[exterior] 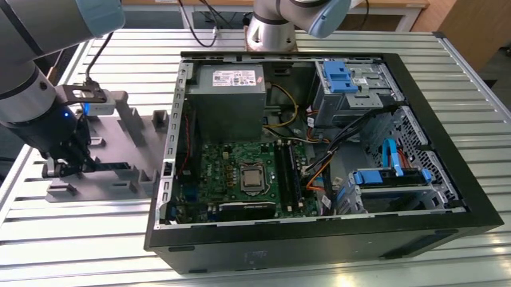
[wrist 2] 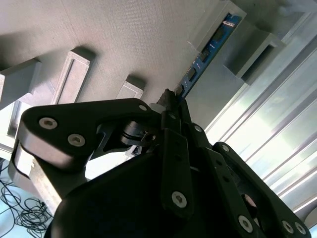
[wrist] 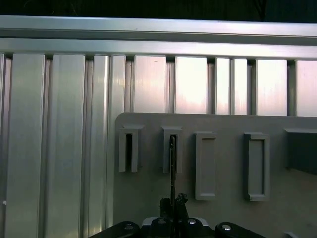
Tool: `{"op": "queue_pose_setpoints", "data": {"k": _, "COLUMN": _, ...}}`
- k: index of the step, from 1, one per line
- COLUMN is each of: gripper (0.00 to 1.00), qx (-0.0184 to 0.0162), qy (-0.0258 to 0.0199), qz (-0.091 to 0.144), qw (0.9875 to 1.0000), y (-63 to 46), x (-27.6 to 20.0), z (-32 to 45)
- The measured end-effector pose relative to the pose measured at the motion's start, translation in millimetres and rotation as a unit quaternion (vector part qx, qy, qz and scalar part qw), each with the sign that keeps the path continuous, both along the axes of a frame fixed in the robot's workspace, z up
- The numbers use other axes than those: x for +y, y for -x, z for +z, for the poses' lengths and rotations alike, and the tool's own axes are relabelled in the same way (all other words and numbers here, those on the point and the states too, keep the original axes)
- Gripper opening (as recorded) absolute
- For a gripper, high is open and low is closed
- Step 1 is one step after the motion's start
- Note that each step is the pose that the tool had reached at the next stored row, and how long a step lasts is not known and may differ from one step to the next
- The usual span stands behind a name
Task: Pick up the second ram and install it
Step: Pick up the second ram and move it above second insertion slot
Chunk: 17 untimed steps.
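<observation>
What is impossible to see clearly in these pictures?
- The second ram: its near end hides behind the tool, second wrist view.
- Its chips: first wrist view shows it edge-on.
- Motherboard slots, exterior view: too small to tell what they hold.

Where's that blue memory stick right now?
The second ram stands on edge in the grey holder at the exterior view's left, outside the computer case, one end gripped by the end effector.

second ram [wrist 2: 205,53] partly behind claw [wrist 2: 171,100]

Table [wrist: 49,148] shiny metal; holder block [wrist: 230,163] matt plastic; pincer [wrist 2: 172,99] matt black.
</observation>
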<state>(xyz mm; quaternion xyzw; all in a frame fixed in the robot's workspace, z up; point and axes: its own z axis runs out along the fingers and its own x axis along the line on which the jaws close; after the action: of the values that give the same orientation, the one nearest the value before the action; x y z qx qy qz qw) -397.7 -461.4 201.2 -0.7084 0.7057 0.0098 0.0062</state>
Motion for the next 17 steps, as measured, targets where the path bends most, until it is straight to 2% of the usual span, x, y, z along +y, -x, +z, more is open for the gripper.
{"op": "queue_pose_setpoints", "data": {"k": 4, "gripper": 0.14, "qx": 0.0002, "qy": 0.0001, "qz": 0.000, "qw": 1.0000, "y": 0.0, "x": 0.0, "z": 0.8}}
{"op": "queue_pose_setpoints", "data": {"k": 17, "gripper": 0.14, "qx": 0.0000, "qy": -0.0001, "qz": 0.000, "qw": 1.0000, "y": 0.0, "x": 0.0, "z": 11.3}}
